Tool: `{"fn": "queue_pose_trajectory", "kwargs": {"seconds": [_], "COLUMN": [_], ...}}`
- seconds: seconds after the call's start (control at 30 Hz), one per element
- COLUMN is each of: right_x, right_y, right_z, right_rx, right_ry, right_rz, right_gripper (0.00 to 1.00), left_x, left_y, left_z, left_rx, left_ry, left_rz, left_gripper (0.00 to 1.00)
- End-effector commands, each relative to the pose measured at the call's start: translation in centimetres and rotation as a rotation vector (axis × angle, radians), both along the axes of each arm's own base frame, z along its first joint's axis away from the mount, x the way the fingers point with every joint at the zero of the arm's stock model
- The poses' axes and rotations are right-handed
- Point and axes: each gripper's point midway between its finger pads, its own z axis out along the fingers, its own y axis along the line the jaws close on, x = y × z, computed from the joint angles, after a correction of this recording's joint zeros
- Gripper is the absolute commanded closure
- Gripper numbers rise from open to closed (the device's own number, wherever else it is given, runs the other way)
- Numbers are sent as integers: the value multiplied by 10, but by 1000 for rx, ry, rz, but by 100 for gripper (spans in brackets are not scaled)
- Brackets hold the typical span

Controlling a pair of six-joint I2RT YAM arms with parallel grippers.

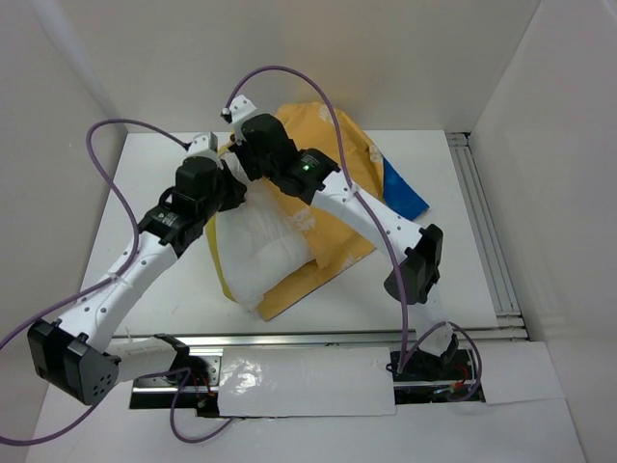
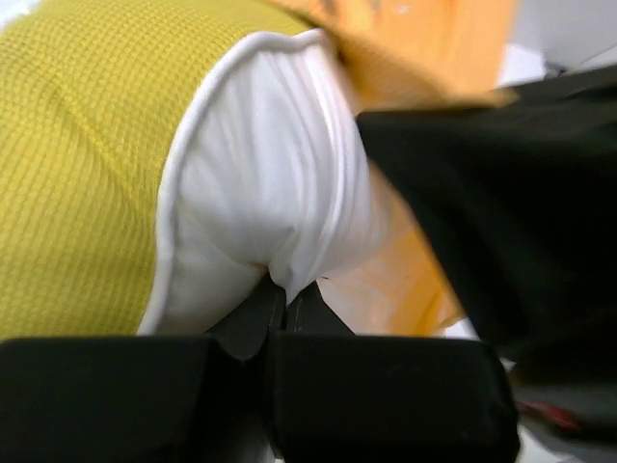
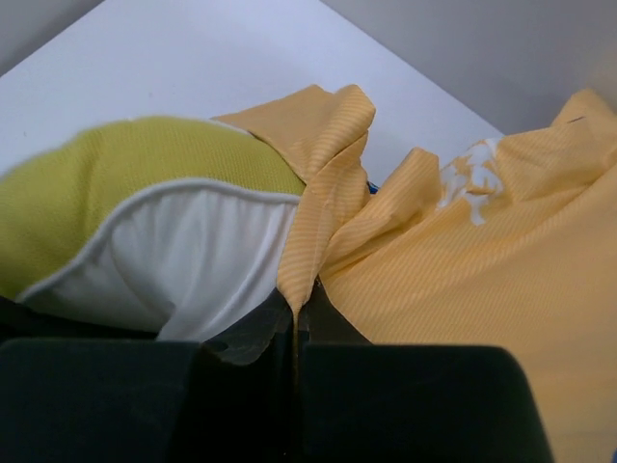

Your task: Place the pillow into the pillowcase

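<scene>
**Both grippers clamped on fabric at mid-table**

A white table (image 1: 434,289) stands inside white walls (image 1: 386,58), and its surface shows on the left, right and near sides of the fabric. The pillow (image 2: 260,174) lies mid-table on the left part of the orange pillowcase (image 3: 463,260), whose blue corner points right. The left gripper (image 2: 280,299) is closed and pinches white pillow fabric near the piped edge. The right gripper (image 3: 294,318) is closed too — it clamps a folded pillowcase edge just beside the pillow's trim

White table (image 1: 453,193), white walls (image 1: 569,145), rail (image 1: 487,231)
</scene>
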Motion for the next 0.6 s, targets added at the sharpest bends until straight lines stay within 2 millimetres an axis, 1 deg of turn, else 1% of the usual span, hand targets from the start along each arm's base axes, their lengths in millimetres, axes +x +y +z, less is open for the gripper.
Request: {"fn": "queue_pose_trajectory", "kwargs": {"seconds": [0.0,0.03,0.07,0.1,0.13,0.17,0.2,0.23,0.27,0.3,0.33,0.37,0.4,0.43,0.47,0.5,0.53,0.57], "right_x": [-57,-53,-51,-48,-38,-27,-24,-18,-16,-20,-18,-21,-21,-17,-20,-22,-21,-21], "right_y": [50,57,60,62,60,59,58,51,50,50,42,36,33,19,10,2,-9,-23], "right_z": [11,-16,-27,-39,-51,-70,-76,-79,-86,-78,-84,-65,-55,-65,-35,-30,-26,-41], "right_rx": [115,76,61,51,35,18,16,17,8,24,9,39,57,34,82,87,100,72], "right_ry": [72,101,113,130,143,169,181,201,221,218,231,206,182,185,134,121,112,127], "right_rz": [178,174,173,159,142,119,124,113,120,138,124,127,116,76,63,47,-5,-32], "right_gripper": [95,93,91,83,77,69,60,44,35,29,20,8,5,3,0,0,0,0], "left_x": [13,9,8,7,1,-2,-7,-9,-12,-16,-18,-18,-18,-21,-22,-23,-26,-27], "left_y": [-27,-27,-21,-10,-1,5,11,14,17,17,14,12,11,11,12,12,14,15], "left_z": [8,0,-9,-21,-30,-40,-49,-57,-59,-71,-72,-74,-74,-85,-87,-93,-93,-92], "left_rx": [-139,-124,-115,-93,-69,-50,-41,-23,-25,-16,-17,-22,-22,0,6,17,37,41], "left_ry": [-107,-91,-61,-32,8,36,58,79,88,112,108,109,109,138,147,169,180,188], "left_rz": [-37,-27,7,70,103,131,158,168,166,158,130,120,120,106,107,107,101,101], "left_gripper": [100,100,100,100,100,100,100,95,90,80,65,23,10,2,0,0,0,0]}}
